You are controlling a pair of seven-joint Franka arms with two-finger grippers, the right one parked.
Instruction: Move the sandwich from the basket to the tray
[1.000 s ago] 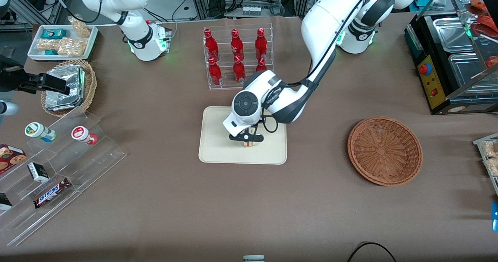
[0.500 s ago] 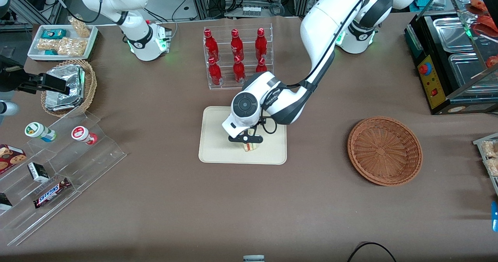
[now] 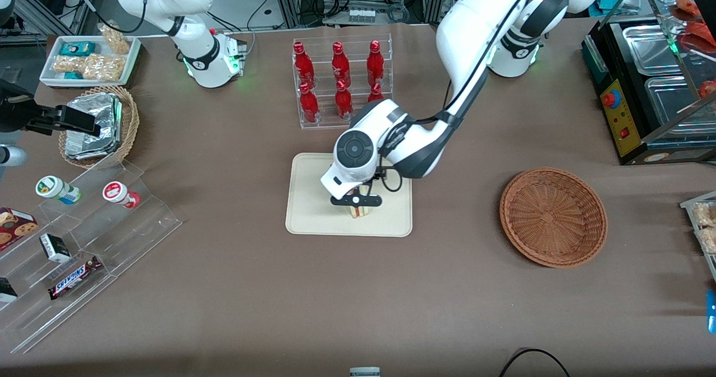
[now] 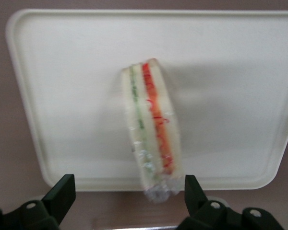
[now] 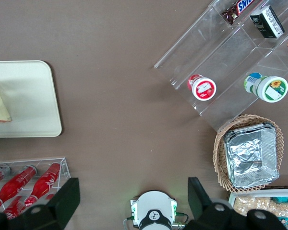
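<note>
The sandwich lies on the tray, near the middle. The pincer hovers just above it, fingers spread, touching nothing. The basket sits well apart toward the working arm's end of the tabletop. A bottle rack stands near the tray.

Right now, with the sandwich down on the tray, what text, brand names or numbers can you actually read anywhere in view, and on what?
"SNICKERS": on the brown candy bar wrapper on the clear acrylic stepped shelf.
Red bottles in the clear rack: white label marks, too small to read.
Round-lidded cups, small boxes on the shelf: print unreadable.
Triangular white-bread sandwich, cream rectangular tray: no text.
The left gripper hangs over the sandwich, jaws open.
</note>
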